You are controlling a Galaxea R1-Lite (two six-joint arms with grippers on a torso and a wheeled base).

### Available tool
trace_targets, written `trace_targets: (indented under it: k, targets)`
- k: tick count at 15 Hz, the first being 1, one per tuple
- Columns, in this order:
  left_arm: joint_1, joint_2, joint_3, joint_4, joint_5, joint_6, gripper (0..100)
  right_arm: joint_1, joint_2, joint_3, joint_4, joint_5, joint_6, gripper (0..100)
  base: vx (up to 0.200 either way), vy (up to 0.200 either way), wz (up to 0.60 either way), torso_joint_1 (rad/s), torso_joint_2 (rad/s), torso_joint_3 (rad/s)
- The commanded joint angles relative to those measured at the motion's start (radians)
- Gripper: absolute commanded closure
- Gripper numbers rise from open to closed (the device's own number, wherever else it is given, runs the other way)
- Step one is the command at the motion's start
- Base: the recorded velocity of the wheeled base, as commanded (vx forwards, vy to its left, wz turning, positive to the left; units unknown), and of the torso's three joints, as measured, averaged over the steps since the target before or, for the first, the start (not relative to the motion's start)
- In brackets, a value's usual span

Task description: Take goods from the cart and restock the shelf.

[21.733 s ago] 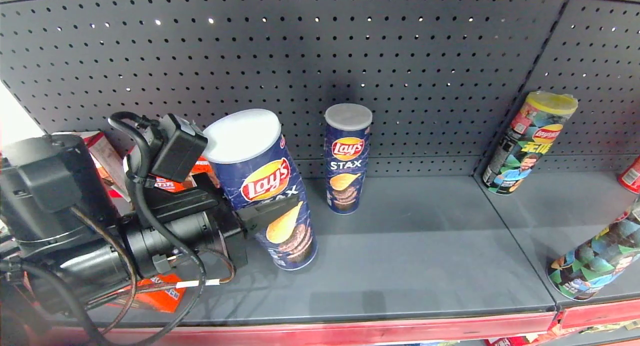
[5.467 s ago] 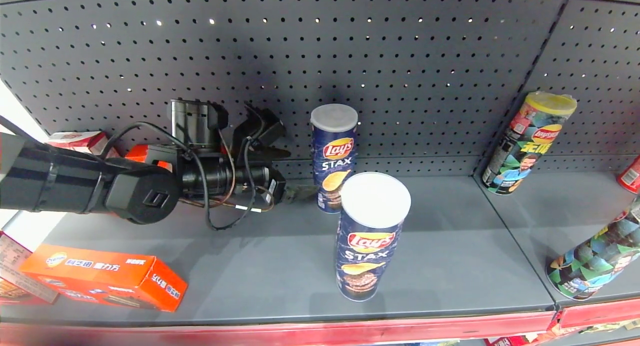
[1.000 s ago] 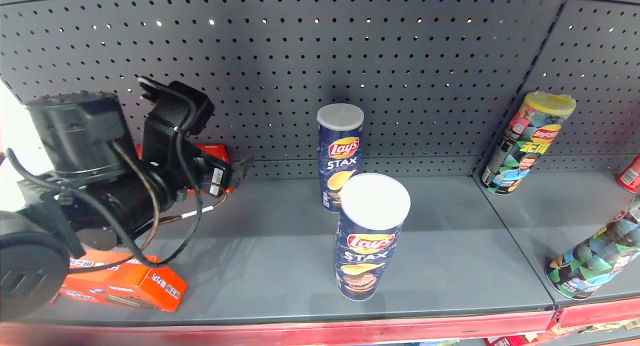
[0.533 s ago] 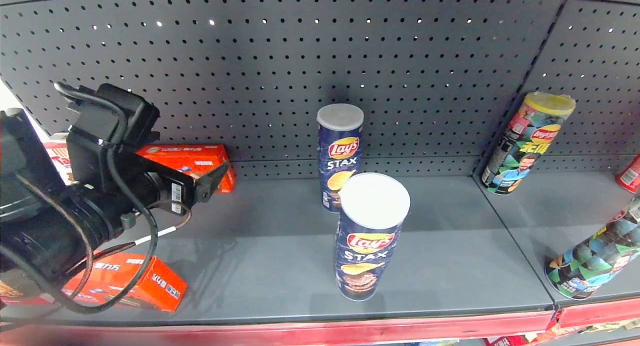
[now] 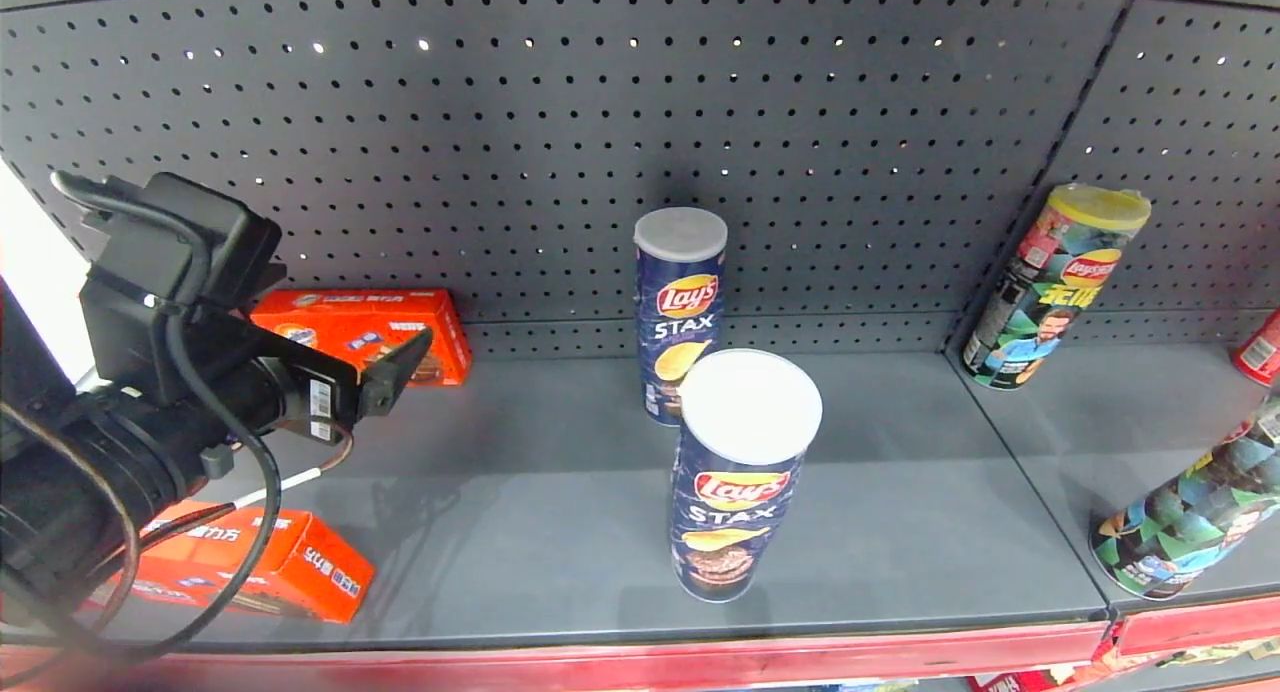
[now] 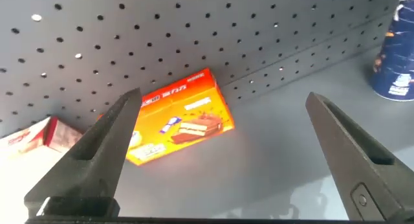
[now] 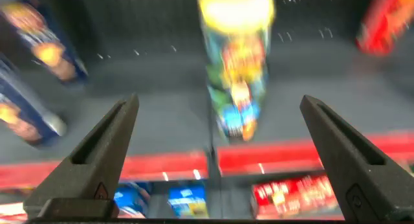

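- Left gripper [image 6: 223, 98]: over the left part of the shelf [image 5: 520, 532], above bare deck; jaws spread wide, nothing between them.
- Front orange box [image 5: 260, 567]: flat at the front left, near the red front lip [image 5: 600, 662].
- Rear orange box [image 5: 365, 327]: flat against the pegboard back [image 5: 600, 122].
- Open deck between boxes and cans, and again from the cans to the right-hand divider.
- Rear can [image 5: 682, 317]: upright near the pegboard, dark blue, pale grey lid.
- Front can [image 5: 738, 482]: upright, directly before the rear can, near the lip; dark blue, white lid. Contact between them: cannot tell.
- Yellow-lidded can [image 5: 1060, 287]: upright by the divider.
- Patterned can [image 5: 1190, 522]: upright, far right.
- Right gripper [image 7: 220, 101]: jaws spread, empty, facing the yellow-lidded can.
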Motion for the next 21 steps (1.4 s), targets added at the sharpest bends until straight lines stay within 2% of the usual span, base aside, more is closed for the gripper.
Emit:
trace_targets:
  k: [1, 3, 5, 8, 11, 17, 21]
  targets:
    - [0.004, -0.001, 0.044, -0.025, 0.001, 0.001, 0, 0.082, 0.202, -0.159, 0.053, 0.006, -0.055, 0, 0.000, 0.000, 0.00, 0.000, 0.00, 0.000]
    - [0.004, -0.034, 0.114, -0.056, -0.002, 0.001, 0, 0.183, 0.325, -0.227, 0.067, 0.027, -0.121, 0, 0.000, 0.000, 0.00, 0.000, 0.00, 0.000]
    - [0.007, -0.061, 0.147, -0.056, -0.002, 0.001, 0, 0.228, 0.428, -0.277, 0.063, 0.073, -0.165, 0, 0.000, 0.000, 0.00, 0.000, 0.00, 0.000]
    - [0.018, -0.077, 0.154, -0.056, -0.007, 0.001, 0, 0.266, 0.580, -0.397, 0.061, 0.141, -0.216, 0, 0.000, 0.000, 0.00, 0.000, 0.00, 0.000]
    - [0.020, -0.077, 0.156, -0.057, -0.008, 0.002, 0, 0.326, 0.695, -0.478, 0.058, 0.152, -0.221, 0, 0.000, 0.000, 0.00, 0.000, 0.00, 0.000]
    - [0.023, -0.078, 0.160, -0.057, -0.008, 0.002, 0, 0.478, 0.865, -0.506, -0.002, 0.150, -0.227, 0, 0.000, 0.000, 0.00, 0.000, 0.00, 0.000]
    - [0.023, -0.078, 0.162, -0.057, -0.008, 0.002, 0, 0.490, 0.959, -0.523, -0.003, 0.150, -0.262, 0, 0.000, 0.000, 0.00, 0.000, 0.00, 0.000]
